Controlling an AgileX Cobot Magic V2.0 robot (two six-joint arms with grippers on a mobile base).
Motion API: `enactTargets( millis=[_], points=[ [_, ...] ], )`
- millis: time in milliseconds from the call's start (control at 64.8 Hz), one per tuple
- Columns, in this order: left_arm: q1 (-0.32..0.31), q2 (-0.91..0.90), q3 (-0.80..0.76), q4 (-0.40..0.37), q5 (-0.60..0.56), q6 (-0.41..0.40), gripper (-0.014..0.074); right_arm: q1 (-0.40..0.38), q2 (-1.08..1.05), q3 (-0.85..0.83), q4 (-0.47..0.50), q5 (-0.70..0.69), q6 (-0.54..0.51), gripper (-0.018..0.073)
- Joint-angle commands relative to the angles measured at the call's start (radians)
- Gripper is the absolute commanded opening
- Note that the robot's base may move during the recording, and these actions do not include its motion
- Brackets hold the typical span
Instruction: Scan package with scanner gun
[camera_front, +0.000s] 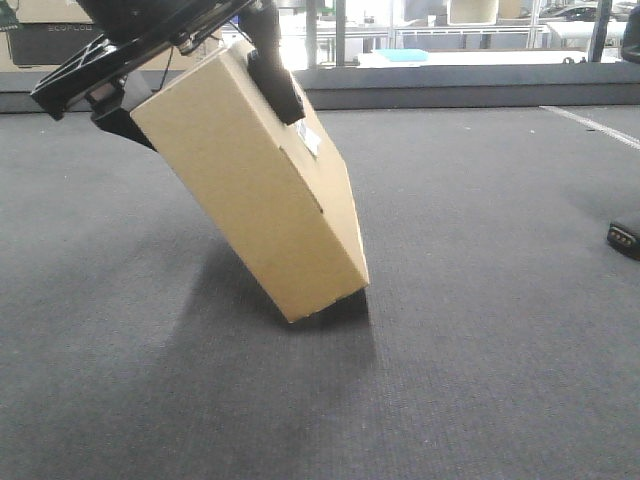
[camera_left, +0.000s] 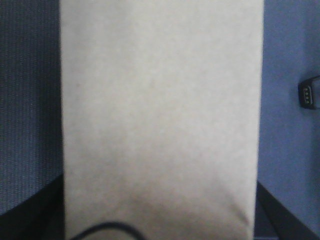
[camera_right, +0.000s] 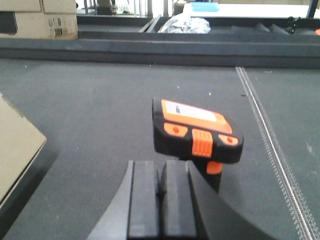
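Front view: left gripper (camera_front: 208, 112) clamped across upper end of box (camera_front: 250, 190). Box tilted, lower corner touching carpet (camera_front: 480, 380), rest lifted. Small white label (camera_front: 309, 137) on right-turned face, near top. Right wrist view: right gripper (camera_right: 159, 192) fingers pressed together, nothing between. Scanner (camera_right: 196, 132) just beyond tips, base hidden, apart from box at left edge.

The left hand (camera_front: 195, 90) is matte black: one finger (camera_front: 275, 72) a smooth rounded bar, the far side a flat plate (camera_front: 85, 75) with an open ribbed lattice, and a thin black cable (camera_left: 105, 227) loops at the bottom edge of its wrist view. The right hand (camera_right: 159, 195) is black too, its two fingers (camera_right: 142, 200) square-edged blocks with flat tops, widening into a curved shell
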Motion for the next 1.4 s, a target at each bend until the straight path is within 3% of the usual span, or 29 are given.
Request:
enactTargets(
  millis=[0,262,417,648,833,1111,1389],
  points=[
    [-0.007,-0.007,-0.008,-0.003,-0.017,-0.006,-0.0111,-0.002,0.007,-0.009,-0.004,-0.047,-0.001,-0.0162],
    [-0.007,-0.007,-0.008,-0.003,-0.019,-0.006,-0.0111,-0.004,0.114,0.094,-0.006,-0.091,-0.001,-0.0162],
    [-0.007,-0.007,-0.008,-0.003,-0.019,-0.006,-0.0111,-0.004,0.205,0.188,-0.004,-0.324,-0.001,-0.0163],
    [-0.007,-0.007,-0.008,-0.003,-0.019,-0.004,-0.0111,-0.004,0.359,0.205,-0.004,-0.496,-0.001,-0.0165],
    [-0.007,-0.007,-0.008,-0.001,-0.021,-0.002,-0.0111,-0.004,0.532,0.205,-0.001,-0.709,0.003,-0.0165],
    [-0.007,-0.007,-0.008,0.011,-0.021,-0.002,-0.0111,-0.004,0.742,0.302,0.002,-1.133,0.221,-0.0165],
    [-0.007,-0.007,-0.008,0.029,-0.025,0.000,-0.0111,-0.004,0.899,0.310,0.002,-1.362,0.221,-0.0165]
  ],
)
